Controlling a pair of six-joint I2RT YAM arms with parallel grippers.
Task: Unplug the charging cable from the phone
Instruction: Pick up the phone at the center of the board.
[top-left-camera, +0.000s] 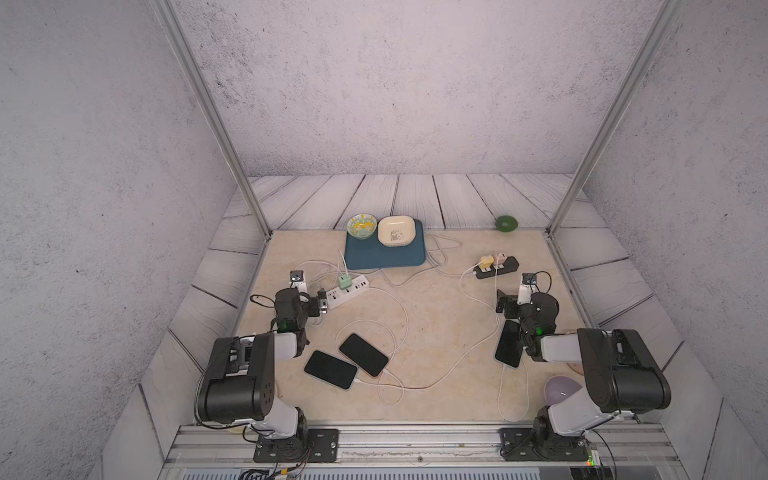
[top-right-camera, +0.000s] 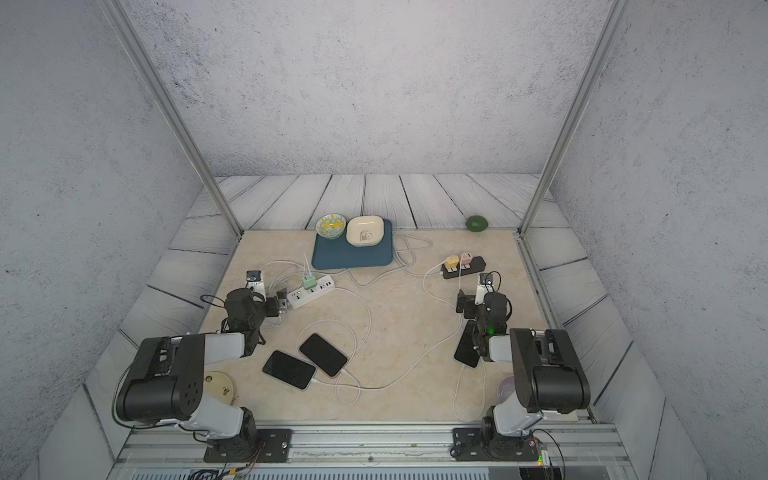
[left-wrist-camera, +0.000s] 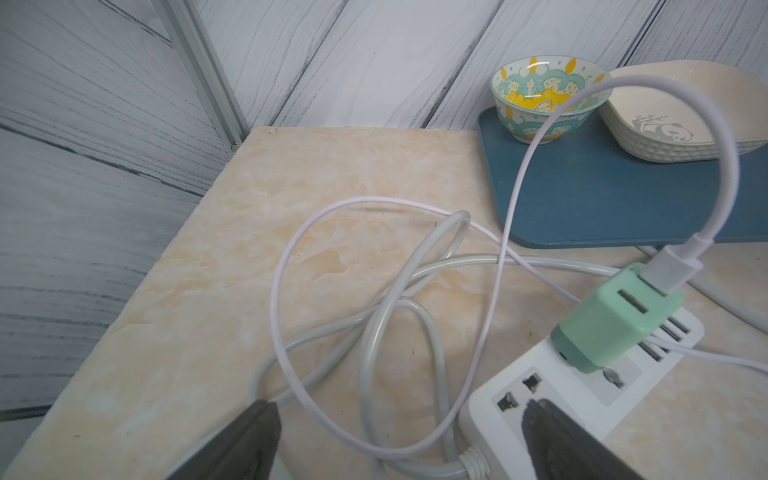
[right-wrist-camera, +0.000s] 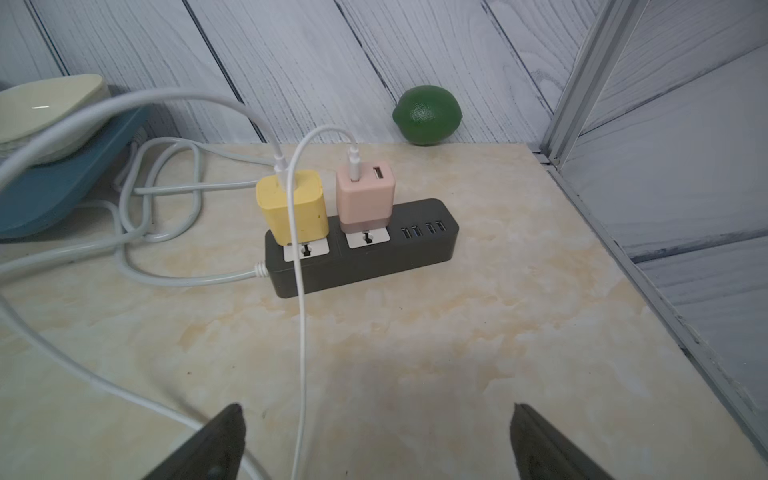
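A black-screened flat smartphone (top-left-camera: 363, 354) and a second smartphone (top-left-camera: 330, 369) are laid side by side on the beige marbled tabletop (top-left-camera: 440, 328) near the left arm. A third smartphone (top-left-camera: 508, 344) is partly hidden beneath the right arm. A thin white charging cable (top-left-camera: 415, 389) is seen plugged into the near end of each. The left end effector (left-wrist-camera: 401, 415) is held spread wide, with nothing gripped, over the end of a white rectangular power strip (left-wrist-camera: 582, 399) carrying a mint-green cube charger (left-wrist-camera: 611, 320). The right end effector (right-wrist-camera: 378, 415) is likewise spread and empty, faced toward a black power strip (right-wrist-camera: 361, 253) fitted with a yellow charger (right-wrist-camera: 293, 208) and a pink charger (right-wrist-camera: 365, 195). A white cable (right-wrist-camera: 302, 332) from the pink charger is seen running between its fingers.
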